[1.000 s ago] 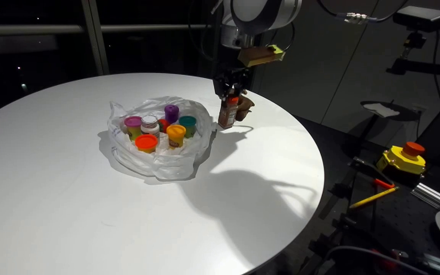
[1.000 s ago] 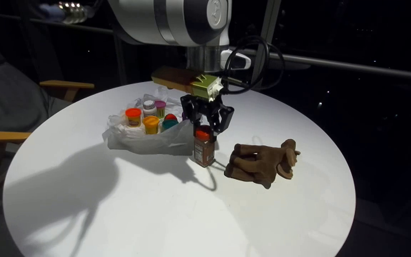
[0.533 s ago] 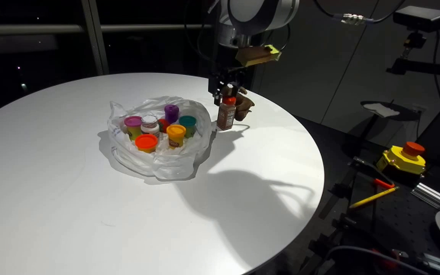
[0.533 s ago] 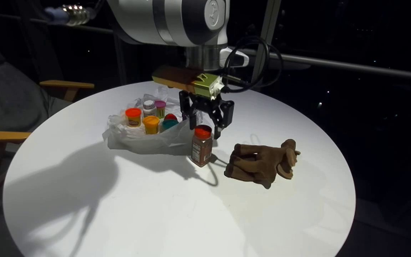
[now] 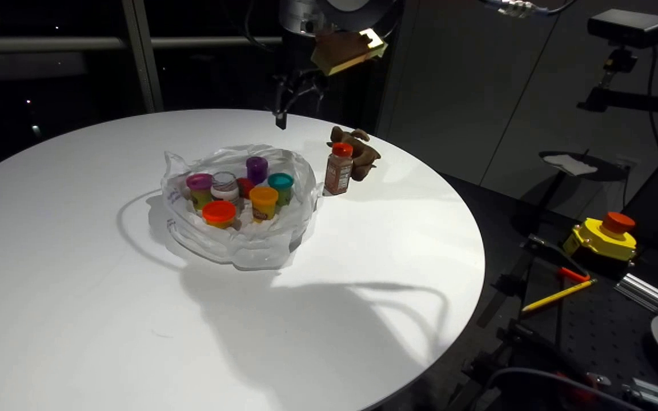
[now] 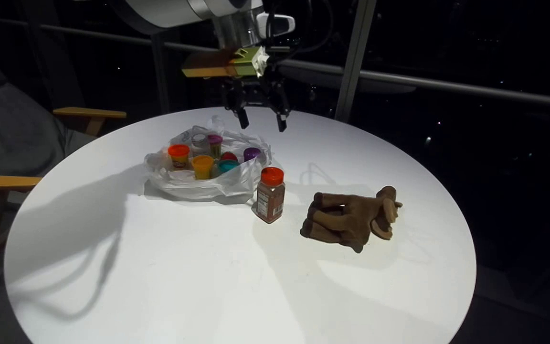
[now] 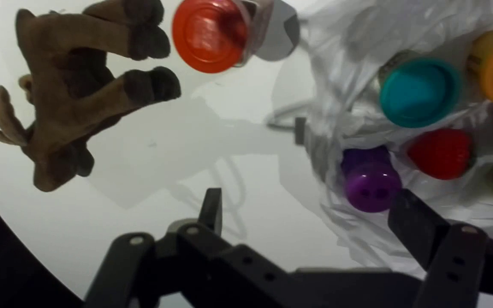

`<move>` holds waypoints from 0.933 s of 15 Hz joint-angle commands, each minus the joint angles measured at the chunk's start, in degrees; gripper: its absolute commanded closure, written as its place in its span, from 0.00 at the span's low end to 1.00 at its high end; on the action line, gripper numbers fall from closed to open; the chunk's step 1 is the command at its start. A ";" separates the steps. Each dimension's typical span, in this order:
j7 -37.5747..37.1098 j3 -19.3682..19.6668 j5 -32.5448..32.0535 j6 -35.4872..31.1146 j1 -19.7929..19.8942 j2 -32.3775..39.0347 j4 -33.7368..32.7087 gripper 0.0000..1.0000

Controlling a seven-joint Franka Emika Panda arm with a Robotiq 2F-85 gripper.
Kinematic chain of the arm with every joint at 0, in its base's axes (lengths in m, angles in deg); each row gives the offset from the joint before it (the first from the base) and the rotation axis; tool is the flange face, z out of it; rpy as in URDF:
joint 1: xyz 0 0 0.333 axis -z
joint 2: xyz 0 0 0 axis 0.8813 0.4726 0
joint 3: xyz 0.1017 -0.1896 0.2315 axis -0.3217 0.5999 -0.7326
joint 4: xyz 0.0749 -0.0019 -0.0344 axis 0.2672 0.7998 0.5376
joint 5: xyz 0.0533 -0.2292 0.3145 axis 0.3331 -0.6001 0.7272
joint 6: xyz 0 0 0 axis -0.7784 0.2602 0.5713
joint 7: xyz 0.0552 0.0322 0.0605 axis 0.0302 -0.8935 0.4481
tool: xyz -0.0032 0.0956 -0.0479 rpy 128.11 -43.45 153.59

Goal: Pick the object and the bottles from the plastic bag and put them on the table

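The claw (image 6: 262, 121) is spread wide, its two jaws well apart. It hangs in the air, higher than the crumpled plastic bag (image 5: 257, 254). In the wrist view one jaw overlaps the rim of a purple container (image 7: 372, 188) that sits at the bag's edge; how far above it the jaw stands cannot be told.

The bag lies open on the round white table (image 5: 77, 319). Inside, near that same edge, sits a teal-lidded tub (image 7: 420, 92), with a strawberry-shaped red piece (image 7: 441, 154) closer to the bag's middle. Deeper in the bag are a yellow-orange-lidded Play-Doh tub (image 6: 202, 168), a clear jar (image 5: 224, 185), a pink-lidded tub (image 5: 200, 191) and, close to the bag's rim, a red-orange-lidded Play-Doh tub (image 6: 178, 156).

Outside the bag, just beside it, a red-capped spice bottle (image 6: 270, 198) stands upright on the table; whether it touches the plastic is hard to tell. Farther from the bag, past the bottle, a brown toy moose (image 6: 346, 222) lies on its side on the table.
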State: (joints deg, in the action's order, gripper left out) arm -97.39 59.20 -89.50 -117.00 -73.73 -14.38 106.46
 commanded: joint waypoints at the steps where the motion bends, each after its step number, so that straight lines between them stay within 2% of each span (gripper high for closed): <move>1: 2.91 -4.30 3.00 0.87 0.19 4.53 -5.66 0.00; 7: 5.20 -8.64 8.03 5.59 -0.33 10.92 -12.85 0.00; 14: 4.85 -9.43 8.49 9.91 -2.92 14.54 -19.31 0.00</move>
State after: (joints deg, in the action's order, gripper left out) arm -93.82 50.14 -82.33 -109.89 -75.75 -1.63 91.34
